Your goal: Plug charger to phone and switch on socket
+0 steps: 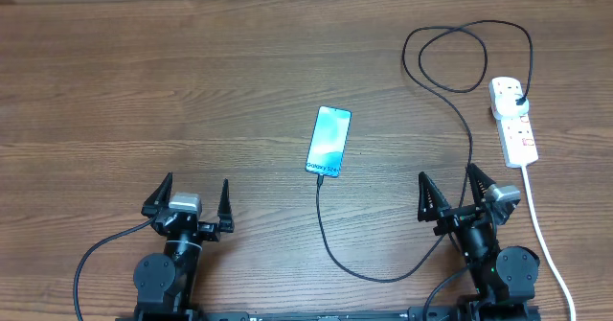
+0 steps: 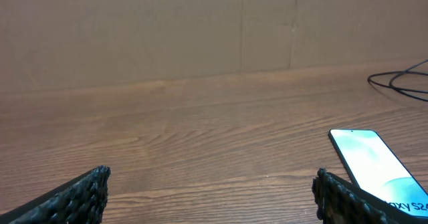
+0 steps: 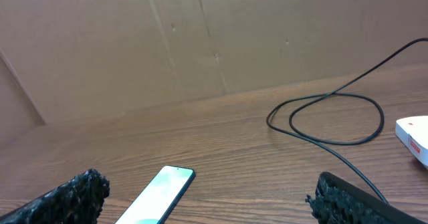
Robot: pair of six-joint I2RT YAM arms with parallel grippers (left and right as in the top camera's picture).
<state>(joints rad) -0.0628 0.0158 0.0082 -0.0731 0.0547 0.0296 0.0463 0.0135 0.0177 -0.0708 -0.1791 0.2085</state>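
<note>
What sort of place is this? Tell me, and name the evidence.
Probably a robot test bench, not a home: a wood-grain table backed by cardboard panels, with a Galaxy S24 phone and a power strip laid out before two robot arms.

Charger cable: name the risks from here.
The charger cable runs close by the open right claw; reaching forward could snag it and drag the phone. Its tip meets the phone's lower edge, but seating is unclear. Its loops lie beside the socket; a tug could shift it.
</note>
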